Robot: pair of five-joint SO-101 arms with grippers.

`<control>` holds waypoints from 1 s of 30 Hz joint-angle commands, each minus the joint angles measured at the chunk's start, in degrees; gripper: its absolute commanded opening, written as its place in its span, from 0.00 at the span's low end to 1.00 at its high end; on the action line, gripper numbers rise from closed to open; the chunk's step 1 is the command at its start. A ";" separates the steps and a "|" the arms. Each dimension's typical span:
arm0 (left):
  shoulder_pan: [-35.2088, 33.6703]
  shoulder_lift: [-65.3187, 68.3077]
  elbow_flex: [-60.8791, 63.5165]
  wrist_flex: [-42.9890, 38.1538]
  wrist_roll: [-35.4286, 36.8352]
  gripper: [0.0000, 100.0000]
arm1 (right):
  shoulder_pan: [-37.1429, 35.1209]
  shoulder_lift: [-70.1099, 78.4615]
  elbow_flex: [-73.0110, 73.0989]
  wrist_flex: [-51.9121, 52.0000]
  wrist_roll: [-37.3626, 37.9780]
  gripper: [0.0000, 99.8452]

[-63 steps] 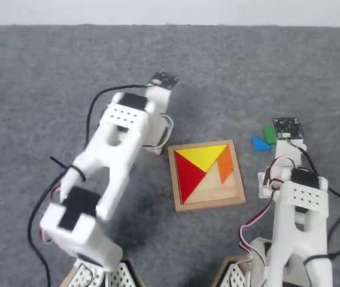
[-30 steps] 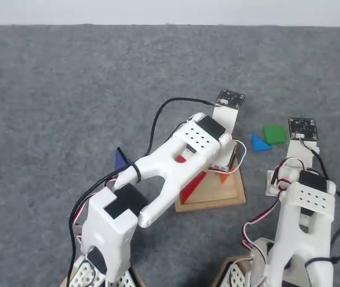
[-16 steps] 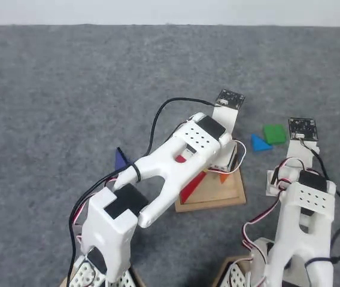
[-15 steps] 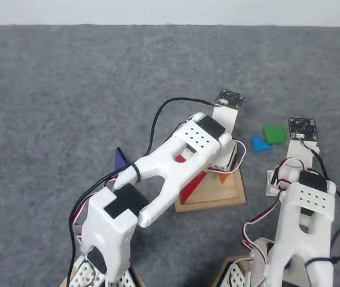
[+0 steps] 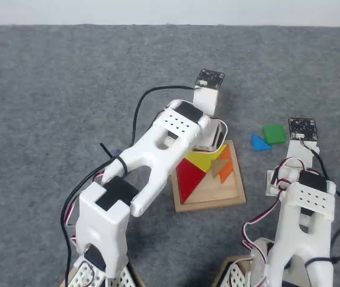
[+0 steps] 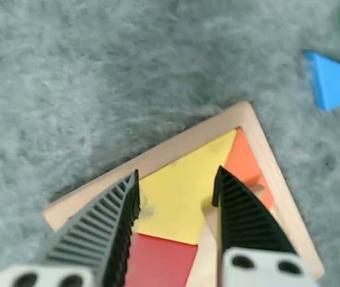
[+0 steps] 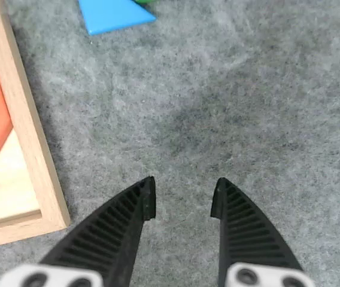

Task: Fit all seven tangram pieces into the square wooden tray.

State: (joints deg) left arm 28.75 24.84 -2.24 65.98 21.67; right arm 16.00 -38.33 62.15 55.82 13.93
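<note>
Left claw: seen with its jaws parted about halfway and nothing gripped between them; it is hung over the upper part of the square wooden tray, just above the yellow triangle.

Square wooden tray: laid flat on the grey table, between the two arms. Four pieces are lying in it. The red triangle is set along the left side, the yellow triangle is fitted against the far edge, and an orange piece is placed by the right edge, with a small tan triangle between it and the yellow one. Bare wood is left showing in the near right part.

Blue triangle: laid on the table outside the tray, near its far right corner.

Green piece: laid just beside the blue triangle, on its right.

Right claw: seen about halfway open, nothing held; it is poised over bare table just beside the tray's right rim, nearer than the blue triangle.
</note>
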 commanded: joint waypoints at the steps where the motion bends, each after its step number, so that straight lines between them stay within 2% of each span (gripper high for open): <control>1: 0.70 -0.35 -2.51 0.88 -2.64 0.20 | 0.66 -1.80 -1.05 -0.92 -0.35 0.17; 10: 3.34 -0.26 1.89 2.81 -7.65 0.20 | 0.66 -1.71 -1.05 -0.92 -0.44 0.17; 30: 2.29 -1.05 2.95 8.00 -8.18 0.19 | 0.66 -1.71 -1.05 -0.92 -0.44 0.17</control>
State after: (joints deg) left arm 31.74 24.57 0.48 72.57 14.20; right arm 16.00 -38.33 62.15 55.82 13.93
